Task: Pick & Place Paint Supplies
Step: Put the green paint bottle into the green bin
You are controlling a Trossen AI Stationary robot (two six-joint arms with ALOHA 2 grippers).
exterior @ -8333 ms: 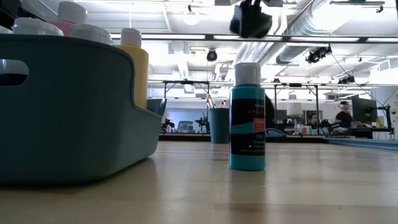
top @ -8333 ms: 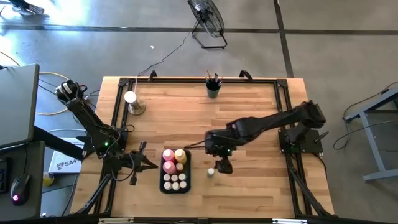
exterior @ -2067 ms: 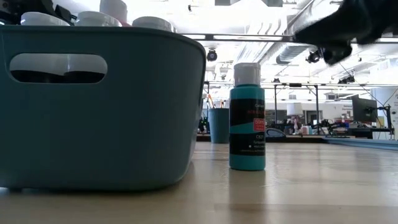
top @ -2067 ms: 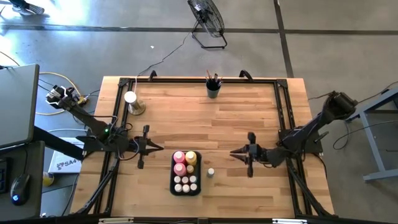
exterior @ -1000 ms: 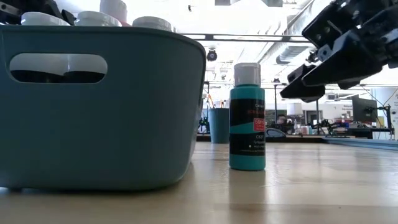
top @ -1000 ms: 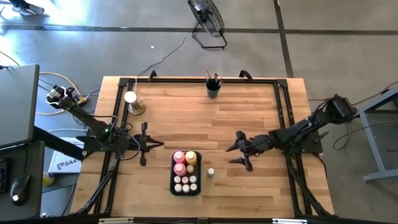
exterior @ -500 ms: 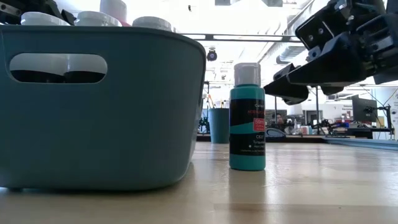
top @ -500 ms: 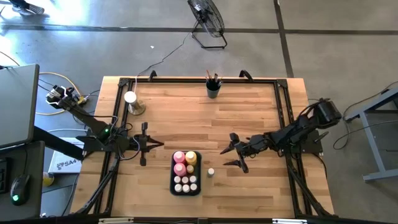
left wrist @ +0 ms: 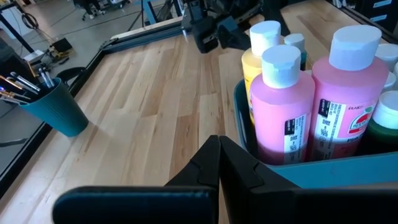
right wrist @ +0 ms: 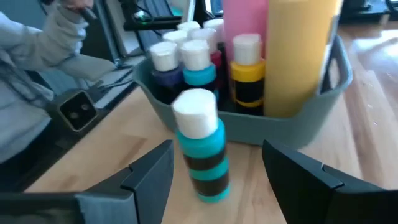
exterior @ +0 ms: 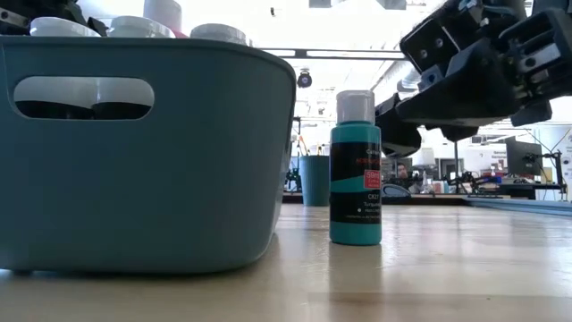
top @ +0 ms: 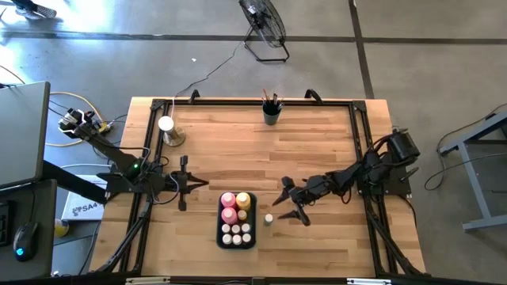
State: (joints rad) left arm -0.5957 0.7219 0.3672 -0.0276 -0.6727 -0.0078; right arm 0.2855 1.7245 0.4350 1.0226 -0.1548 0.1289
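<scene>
Loose bottle: a small teal paint bottle with a white cap and a dark label (exterior: 356,168) stands upright on the light wooden surface (top: 317,142), just beside the bin and apart from it; in the right wrist view it (right wrist: 202,146) sits between that gripper's two fingers, a little ahead of them
Bin: a dark teal plastic bin with cut-out handles (exterior: 143,152) sits near the front middle of the surface (top: 237,219)
Bin contents: two tall pink squeeze bottles with white caps (left wrist: 283,106), one tall yellow squeeze bottle (left wrist: 261,56) and rows of small white-capped paint bottles of mixed colours (right wrist: 196,59), all upright inside
Right gripper: the right gripper (top: 287,206) is low over the surface, just right of the loose bottle, its two dark fingers (right wrist: 152,171) spread wide and released, holding nothing; in the low view it (exterior: 398,121) hangs just behind the bottle's cap
Left gripper: the left gripper (top: 184,184) waits to the left of the bin, fingers clenched together on nothing (left wrist: 217,158), pointing towards the pink bottles
Brushes: thin dark-handled paintbrushes (left wrist: 22,84) stand in a teal cup (top: 272,114) at the far middle edge of the surface, well apart from the bin
Other: a white knob on a round tan base (top: 168,131) stands near the far left corner
Background: a person's grey sleeve (right wrist: 43,37) shows beyond the surface in the right wrist view
</scene>
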